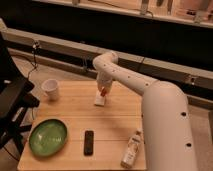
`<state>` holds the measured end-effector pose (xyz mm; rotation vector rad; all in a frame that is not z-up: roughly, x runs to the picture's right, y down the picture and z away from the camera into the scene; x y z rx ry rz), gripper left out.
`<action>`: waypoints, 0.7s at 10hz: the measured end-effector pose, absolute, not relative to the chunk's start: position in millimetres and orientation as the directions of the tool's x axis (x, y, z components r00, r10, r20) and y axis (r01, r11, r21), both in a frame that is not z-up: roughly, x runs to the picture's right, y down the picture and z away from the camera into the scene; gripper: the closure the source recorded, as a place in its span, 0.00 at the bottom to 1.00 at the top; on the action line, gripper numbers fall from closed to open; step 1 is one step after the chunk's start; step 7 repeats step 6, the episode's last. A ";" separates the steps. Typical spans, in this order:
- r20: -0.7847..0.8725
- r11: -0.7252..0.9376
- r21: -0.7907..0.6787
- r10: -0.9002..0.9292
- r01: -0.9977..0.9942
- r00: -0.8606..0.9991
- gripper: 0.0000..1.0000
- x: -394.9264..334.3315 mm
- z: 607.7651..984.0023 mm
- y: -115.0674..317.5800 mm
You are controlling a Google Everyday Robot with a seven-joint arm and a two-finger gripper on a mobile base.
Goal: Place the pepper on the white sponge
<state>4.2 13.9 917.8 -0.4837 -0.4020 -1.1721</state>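
Note:
The white sponge (100, 99) lies on the wooden table (75, 117) near its far middle. A small red-orange pepper (103, 92) shows right at the gripper's tip, just above the sponge's far end. My gripper (103, 89) hangs down from the white arm directly over the sponge. Whether the pepper touches the sponge I cannot tell.
A white cup (50, 89) stands at the far left. A green plate (48, 136) lies at the near left. A black flat device (89, 142) lies at the near middle, and a bottle (131, 149) lies at the near right. A black chair (12, 100) stands left of the table.

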 end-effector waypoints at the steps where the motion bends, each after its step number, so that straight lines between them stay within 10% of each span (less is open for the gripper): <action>1: 0.542 0.295 -0.141 -0.776 0.945 0.323 1.00 0.7 918.1 13.7; 7: 0.589 0.254 -0.079 -0.768 0.964 0.251 0.68 -4.3 919.1 18.2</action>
